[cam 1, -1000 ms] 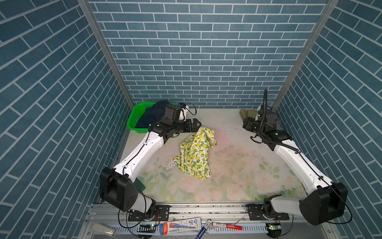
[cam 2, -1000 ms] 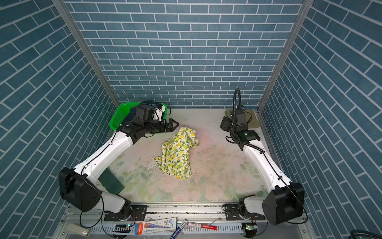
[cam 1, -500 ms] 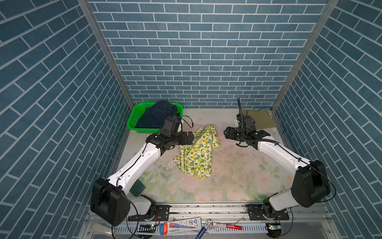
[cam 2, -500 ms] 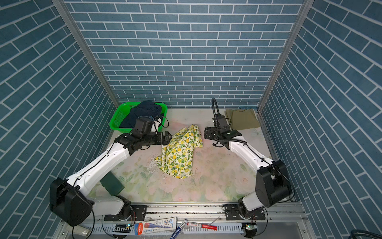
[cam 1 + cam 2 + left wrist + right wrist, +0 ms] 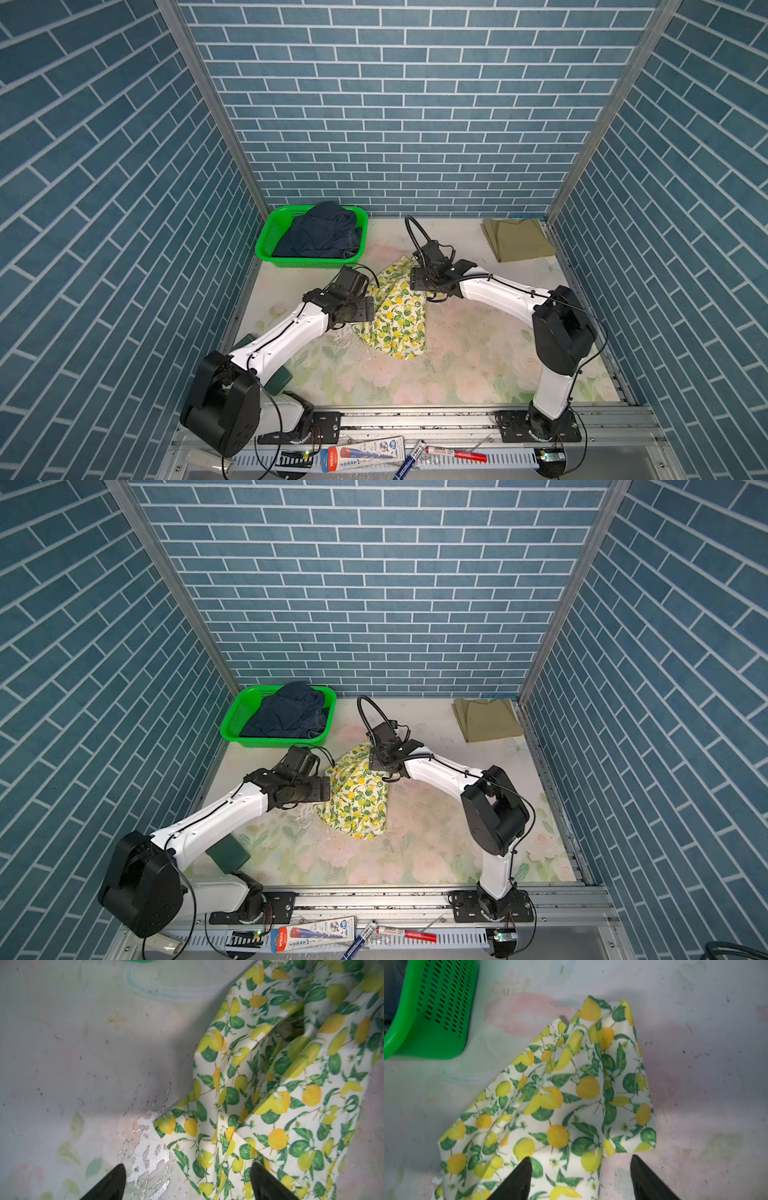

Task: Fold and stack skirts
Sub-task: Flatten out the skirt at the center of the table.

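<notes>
Nearest me, a tube (image 5: 365,449) and a red marker (image 5: 456,453) lie on the front rail. Beyond them the lemon skirt (image 5: 392,316) lies crumpled in the middle of the flowered table (image 5: 457,370), with an arm at each side of it. My left gripper (image 5: 187,1165) is spread wide and holds nothing; in the wrist view one fingertip is over bare table and the other over the skirt's edge. My right gripper (image 5: 579,1157) is released too, its fingertips straddling the skirt's opposite edge. Farther back on the left, the navy skirt (image 5: 322,232) sits bunched in the green basket (image 5: 266,237). In the far right corner the khaki skirt (image 5: 517,241) lies folded flat on the table, well apart from both arms.
</notes>
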{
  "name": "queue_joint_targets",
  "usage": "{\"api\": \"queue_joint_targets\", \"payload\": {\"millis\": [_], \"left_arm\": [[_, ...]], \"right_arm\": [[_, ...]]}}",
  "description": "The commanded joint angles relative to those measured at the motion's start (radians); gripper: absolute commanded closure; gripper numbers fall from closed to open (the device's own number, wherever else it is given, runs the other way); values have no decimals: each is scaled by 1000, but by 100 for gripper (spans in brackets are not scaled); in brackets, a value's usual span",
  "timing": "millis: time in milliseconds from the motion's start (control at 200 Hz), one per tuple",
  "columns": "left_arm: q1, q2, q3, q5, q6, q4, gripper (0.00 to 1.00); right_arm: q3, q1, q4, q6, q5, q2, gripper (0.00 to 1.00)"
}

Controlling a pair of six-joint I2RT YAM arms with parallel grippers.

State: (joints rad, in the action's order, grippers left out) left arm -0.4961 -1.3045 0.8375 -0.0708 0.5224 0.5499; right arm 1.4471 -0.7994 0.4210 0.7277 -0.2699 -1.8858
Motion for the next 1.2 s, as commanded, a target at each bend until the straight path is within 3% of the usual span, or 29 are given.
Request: {"api": "queue_joint_targets", "payload": {"millis": [0, 285, 365, 385, 415, 450, 645, 785, 835, 950, 1005, 1080, 1195], "left_arm": [[-1, 28, -33, 7, 51, -49, 6], [23, 77, -77, 18, 77, -89, 6], [34, 77, -77, 25, 77, -90, 6], [36, 76, -77, 26, 77, -90, 6], [41, 79, -77, 30, 77, -89, 6], [45, 83, -78, 32, 77, -88, 6], [112, 109, -107, 87, 81, -102, 6], [122, 102, -115, 101, 90, -125, 6], [122, 91, -117, 110, 98, -140, 6], [123, 58, -118, 131, 110, -170, 7], [122, 43, -117, 137, 111, -177, 7], [121, 30, -114, 138, 111, -182, 7], [121, 23, -109, 130, 106, -173, 7]], "right_arm": [[128, -14, 91, 84, -159, -62, 25], [453, -16, 289, 144, -196, -341, 28], [524, -13, 338, 150, -187, -394, 45], [530, -14, 345, 151, -186, -395, 54], [523, -10, 342, 150, -188, -385, 76], [490, -8, 320, 141, -184, -354, 100], [108, 55, 127, 74, -99, -2, 100], [-351, 193, -162, 58, 124, 279, 100], [-492, 234, -262, 28, 171, 362, 93], [-668, 267, -315, -26, 175, 492, 47], [-692, 267, -310, -39, 192, 520, 32], [-696, 267, -291, -42, 205, 538, 24], [-689, 267, -252, -31, 203, 558, 22]]}}
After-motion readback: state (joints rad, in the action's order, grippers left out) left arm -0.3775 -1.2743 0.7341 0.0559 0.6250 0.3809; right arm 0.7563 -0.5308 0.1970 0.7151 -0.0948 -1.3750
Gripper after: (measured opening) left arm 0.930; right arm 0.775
